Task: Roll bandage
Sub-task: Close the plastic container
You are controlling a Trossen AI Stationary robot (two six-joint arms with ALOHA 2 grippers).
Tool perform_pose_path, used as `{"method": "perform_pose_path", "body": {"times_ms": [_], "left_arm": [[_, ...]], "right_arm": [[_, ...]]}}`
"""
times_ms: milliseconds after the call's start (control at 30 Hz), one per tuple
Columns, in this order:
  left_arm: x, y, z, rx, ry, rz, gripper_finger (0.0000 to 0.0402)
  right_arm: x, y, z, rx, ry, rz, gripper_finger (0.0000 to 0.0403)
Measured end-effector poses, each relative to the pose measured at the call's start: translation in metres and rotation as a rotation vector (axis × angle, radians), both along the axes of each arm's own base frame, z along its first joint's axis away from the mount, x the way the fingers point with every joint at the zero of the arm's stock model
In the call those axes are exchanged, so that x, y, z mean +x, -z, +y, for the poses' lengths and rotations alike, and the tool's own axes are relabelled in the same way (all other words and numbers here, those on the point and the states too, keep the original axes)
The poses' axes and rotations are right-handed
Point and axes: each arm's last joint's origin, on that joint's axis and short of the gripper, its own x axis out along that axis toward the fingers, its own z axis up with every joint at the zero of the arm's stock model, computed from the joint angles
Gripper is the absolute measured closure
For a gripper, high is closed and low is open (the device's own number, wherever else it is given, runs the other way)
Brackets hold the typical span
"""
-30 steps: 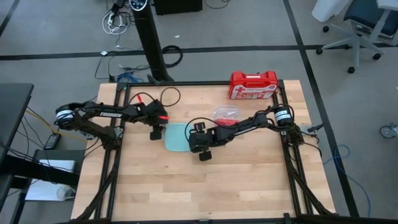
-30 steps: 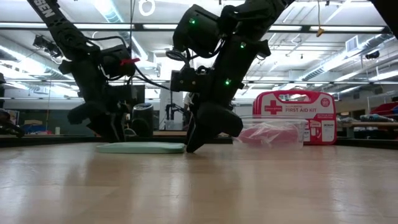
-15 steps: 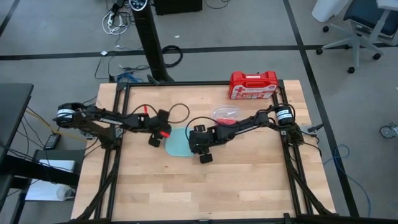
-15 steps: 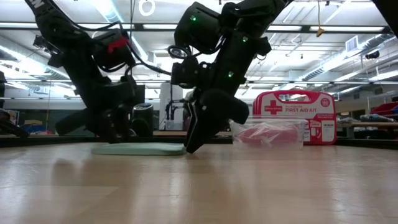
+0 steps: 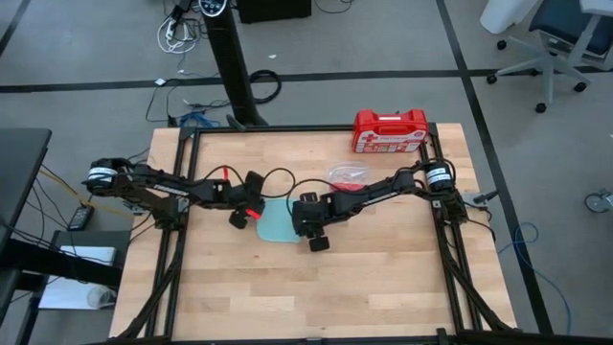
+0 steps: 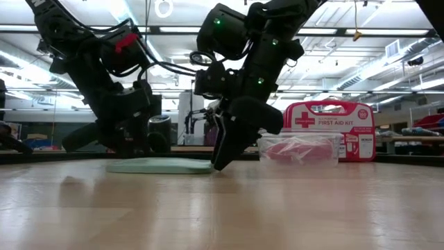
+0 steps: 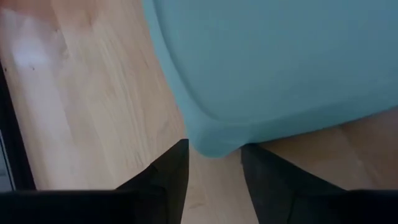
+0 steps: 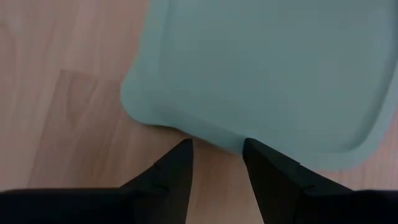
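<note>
Narrowly parted and empty, the left gripper [image 5: 239,219] and right gripper [image 5: 317,242] are set at the pale blue plastic lid [image 5: 273,218]; the bright red cloth bandage [image 6: 300,149] is seen toward the tabletop's far edge, nearer the right.

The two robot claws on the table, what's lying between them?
In the high view, a flat pale blue lid lies between the left gripper and the right gripper. Each wrist view shows its rim at the open fingertips.

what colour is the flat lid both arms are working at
Pale blue-green, plain, no pattern. The lid shows best in the right wrist view.
</note>
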Motion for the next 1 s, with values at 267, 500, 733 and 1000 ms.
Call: {"method": "perform_pose_path", "body": {"times_ms": [267, 500, 733, 1000], "left_arm": [[0.003, -0.002, -0.005, -0.020, 0.002, -0.038, 0.0285], [0.007, -0.005, -0.013, 0.027, 0.046, -0.074, 0.0306], [0.011, -0.010, -0.027, 0.162, 0.105, -0.113, 0.0320], [0.012, -0.014, -0.046, 0.231, 0.134, -0.157, 0.0324]], "right_arm": [[-0.006, -0.009, -0.002, -0.022, 0.010, 0.027, 0.0253], [-0.009, -0.009, -0.001, 0.000, 0.001, 0.053, 0.0253], [-0.008, -0.009, 0.001, 0.033, -0.021, 0.048, 0.0253], [-0.011, -0.013, 0.000, 0.033, -0.030, 0.064, 0.0253]]}}
